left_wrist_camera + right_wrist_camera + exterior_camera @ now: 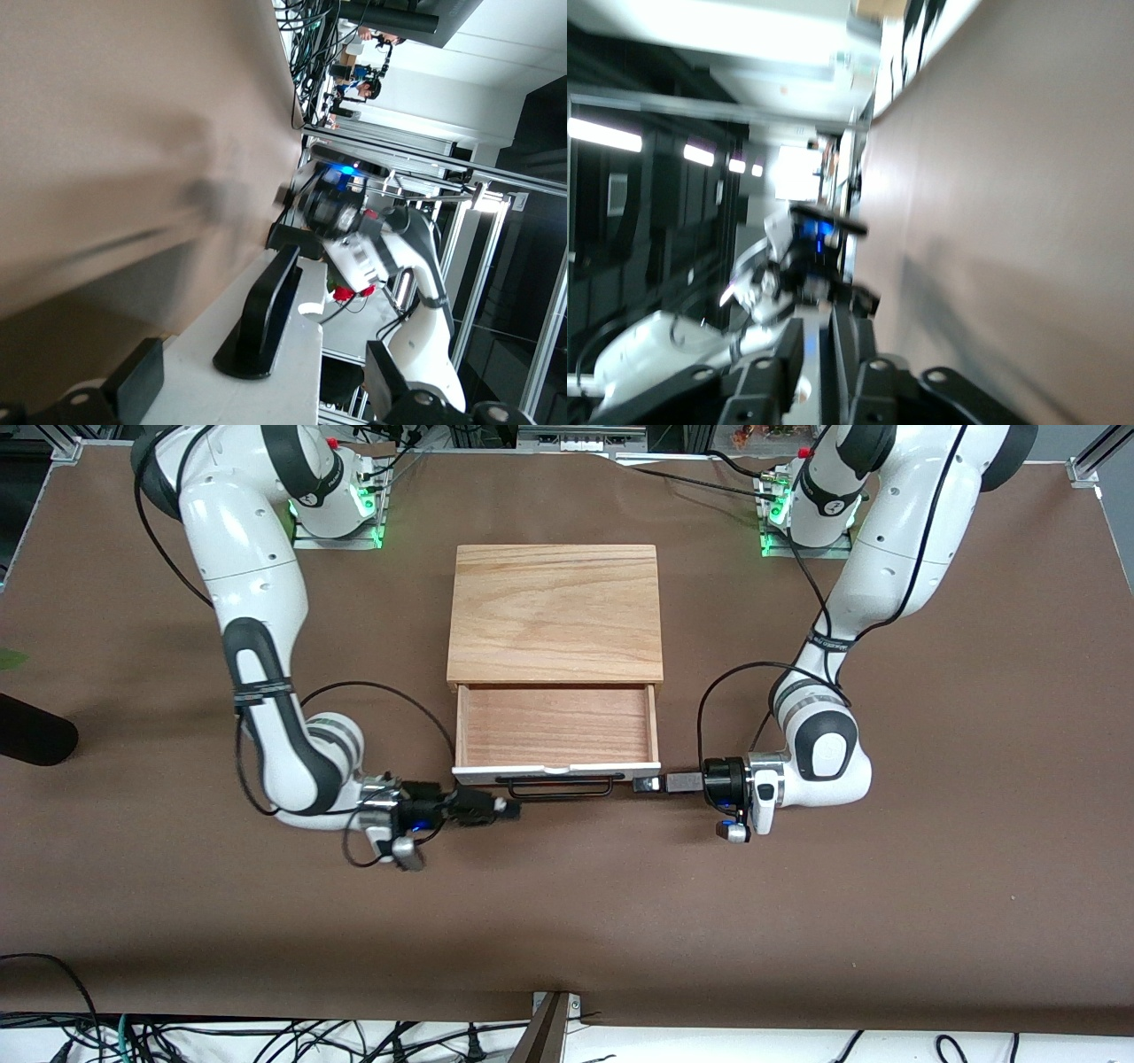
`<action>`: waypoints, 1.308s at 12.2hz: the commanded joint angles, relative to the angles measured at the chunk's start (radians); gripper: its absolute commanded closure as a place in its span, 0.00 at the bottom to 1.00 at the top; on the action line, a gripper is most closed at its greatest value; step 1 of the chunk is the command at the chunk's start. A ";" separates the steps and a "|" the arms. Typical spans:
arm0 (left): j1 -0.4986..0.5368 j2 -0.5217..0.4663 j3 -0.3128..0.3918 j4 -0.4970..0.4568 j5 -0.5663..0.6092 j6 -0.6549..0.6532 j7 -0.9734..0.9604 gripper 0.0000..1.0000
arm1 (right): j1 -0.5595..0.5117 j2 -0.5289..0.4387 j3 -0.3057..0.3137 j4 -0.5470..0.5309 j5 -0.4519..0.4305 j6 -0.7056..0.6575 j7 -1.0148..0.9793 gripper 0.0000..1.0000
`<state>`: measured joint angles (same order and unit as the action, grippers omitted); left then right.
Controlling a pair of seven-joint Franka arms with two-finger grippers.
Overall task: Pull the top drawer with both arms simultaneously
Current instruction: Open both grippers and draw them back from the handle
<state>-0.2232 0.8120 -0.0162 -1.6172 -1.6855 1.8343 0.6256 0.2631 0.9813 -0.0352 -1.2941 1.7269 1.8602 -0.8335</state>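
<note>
The top drawer [556, 724] stands pulled out of the cabinet and shows its reddish-brown floor. Its white front panel [556, 768] carries the black wire handle [556, 786]. My left gripper [644, 784] is at the handle's end toward the left arm. In the left wrist view it [264, 363] is wide open astride the white panel [297, 385] and the handle's foot [266, 310]. My right gripper [510, 807] is at the handle's other end. In the right wrist view it [826, 332] has a narrow opening with the handle [845, 329] inside and a slim gap on one side.
The light wood cabinet top [555, 611] lies farther from the front camera than the drawer. Brown table cover [567, 903] surrounds it. A black cylinder [31, 731] lies at the right arm's end of the table. Cables run along the table's near edge [266, 1036].
</note>
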 commanded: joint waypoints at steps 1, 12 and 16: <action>0.015 -0.077 0.042 -0.084 0.154 -0.027 -0.071 0.00 | -0.033 0.017 0.005 0.045 0.011 -0.001 0.020 0.00; 0.107 -0.543 0.091 -0.101 1.140 -0.055 -0.458 0.00 | -0.021 -0.059 -0.147 0.110 -0.396 0.002 0.236 0.00; 0.107 -0.707 0.091 -0.125 1.501 -0.134 -0.458 0.00 | -0.022 -0.139 -0.178 0.116 -0.625 -0.007 0.425 0.00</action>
<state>-0.1152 0.1780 0.0781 -1.6927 -0.3008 1.7034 0.1692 0.2339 0.8779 -0.1994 -1.1728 1.1794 1.8629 -0.4781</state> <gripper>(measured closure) 0.000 0.000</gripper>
